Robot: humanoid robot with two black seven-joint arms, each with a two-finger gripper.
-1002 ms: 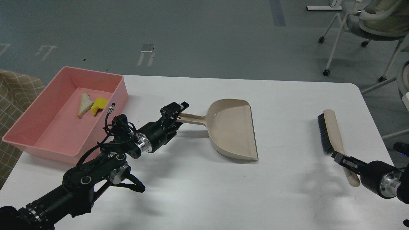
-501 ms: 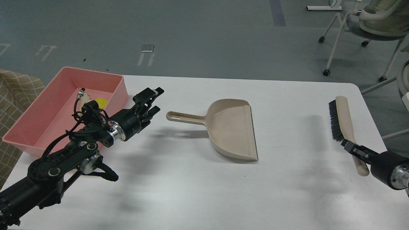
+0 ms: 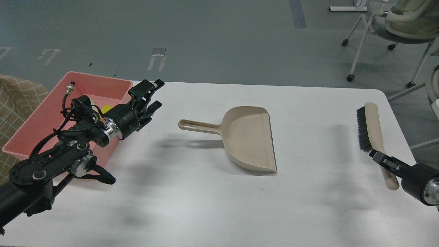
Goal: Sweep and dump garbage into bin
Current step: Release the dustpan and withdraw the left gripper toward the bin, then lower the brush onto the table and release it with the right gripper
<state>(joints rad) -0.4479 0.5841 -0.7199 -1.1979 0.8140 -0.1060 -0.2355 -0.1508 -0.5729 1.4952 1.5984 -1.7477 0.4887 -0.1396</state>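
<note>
The pink bin (image 3: 41, 120) stands at the table's far left. In it, a bit of the yellow chunk (image 3: 107, 108) shows behind my left arm; the pale wedge is almost wholly hidden by the arm. My left gripper (image 3: 154, 94) is open and empty. It hovers at the bin's far right corner, left of the dustpan handle (image 3: 197, 126). The beige dustpan (image 3: 252, 139) lies empty at mid table. My right gripper (image 3: 383, 160) is shut on the handle of the beige brush (image 3: 373, 125), whose black bristles face left, at the right edge.
The white table's (image 3: 212, 202) right edge and rounded corner lie close to the brush. A checked cloth (image 3: 17, 96) lies left of the bin. Office chairs (image 3: 394, 24) stand on the floor beyond the table's far right.
My left gripper has let go of the dustpan handle and drawn back left to the bin's corner. My right gripper has lifted the brush a little.
</note>
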